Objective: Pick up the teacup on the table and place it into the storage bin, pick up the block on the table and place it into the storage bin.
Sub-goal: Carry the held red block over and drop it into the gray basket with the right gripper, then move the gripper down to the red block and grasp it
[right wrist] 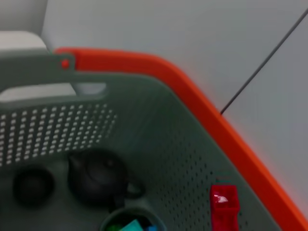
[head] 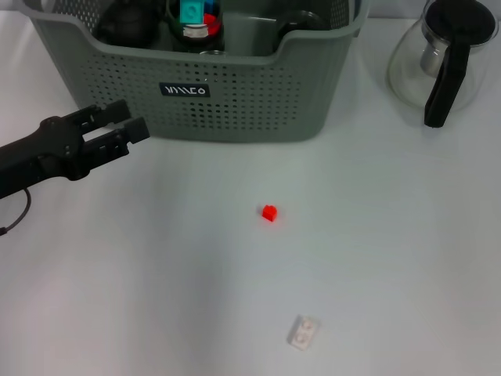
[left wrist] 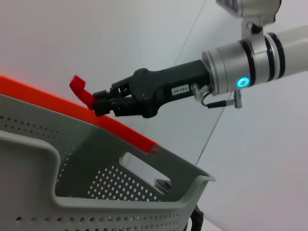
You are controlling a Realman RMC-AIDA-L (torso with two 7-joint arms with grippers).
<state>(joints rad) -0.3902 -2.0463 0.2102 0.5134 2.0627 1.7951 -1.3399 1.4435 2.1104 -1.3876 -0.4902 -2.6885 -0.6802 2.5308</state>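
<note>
Left pincer [head: 131, 125], fingers apart w/ nothing between them, hovers low over the worktop [head: 391, 258] just in front of the storage bin [head: 235, 110]. A red block [head: 269, 212] sits on the worktop nearer the robot and to the pincer's right, clear on all sides. It is too small to show a long axis. A small white piece [head: 303, 331] lies nearer still. In the bin are a dark teapot [right wrist: 96, 178] and a dark round item [right wrist: 31, 185], poss. the teacup, though I cannot tell. Right pincer [left wrist: 98, 103], seen from the left wrist, is out over the bin's far side, clamped on a red piece [left wrist: 79, 89], apparently another block, not yet released. Judged from this, the left arm is nearer the block on the worktop. Glass teapot [head: 438, 63] stands beside the bin on the robot's right.
</note>
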